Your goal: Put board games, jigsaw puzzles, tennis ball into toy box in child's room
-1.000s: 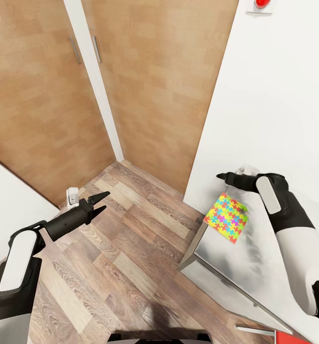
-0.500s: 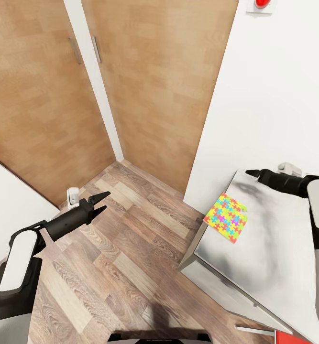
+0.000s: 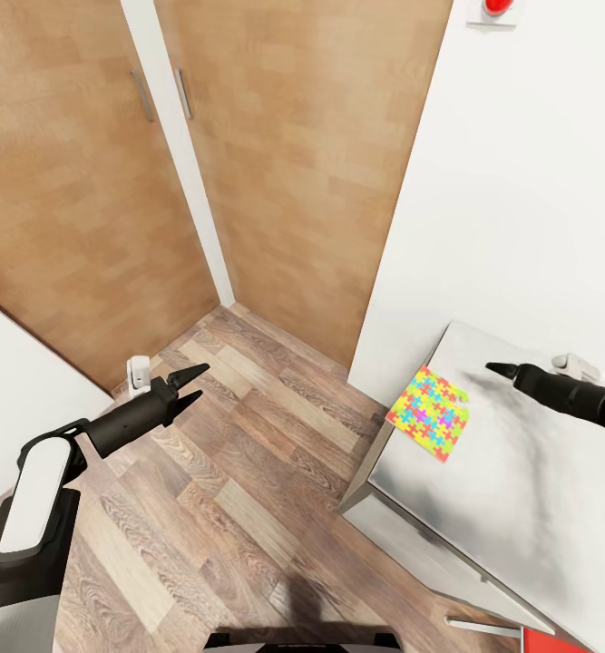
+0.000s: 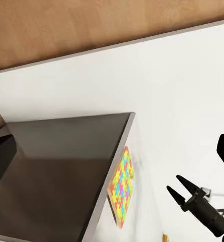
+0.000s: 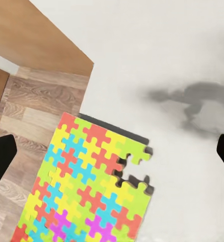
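Now the right end effector (image 3: 494, 367) is hanging over the pale grey-white surface (image 3: 520, 490), well to the right of the flat, many-coloured jigsaw puzzle sheet (image 3: 429, 413). A second ago it was almost directly above the sheet's far edge; since then it has been swinging off to the right and coming back somewhat nearer. It is carrying nothing. In the left wrist view its fingers (image 4: 184, 194) are standing parted, a moderate gap, tips free.

The puzzle is lying flat at the surface's left corner, its left edge overhanging the rim a little, above the wood-plank floor (image 3: 229, 453). In the right wrist view the sheet (image 5: 86, 184) is showing a gap in the pieces along one edge. It has not shifted across the three moments.

The left end effector (image 3: 191, 384) is holding out over the floor, well apart from the surface, fingers spread wide and empty, unchanged throughout.

Behind, brown wood-panel doors (image 3: 284, 163) and a white wall (image 3: 520, 181) are closing the corner. A red item (image 3: 556, 642) is peeking in at the near right, too cut off to identify.

Judgement: the right arm appears to be resetting its approach rather than grasping. The puzzle is not yet picked up, and a thin flat sheet will likely need a pinch at the overhanging edge. The toy box is somewhere outside these views.
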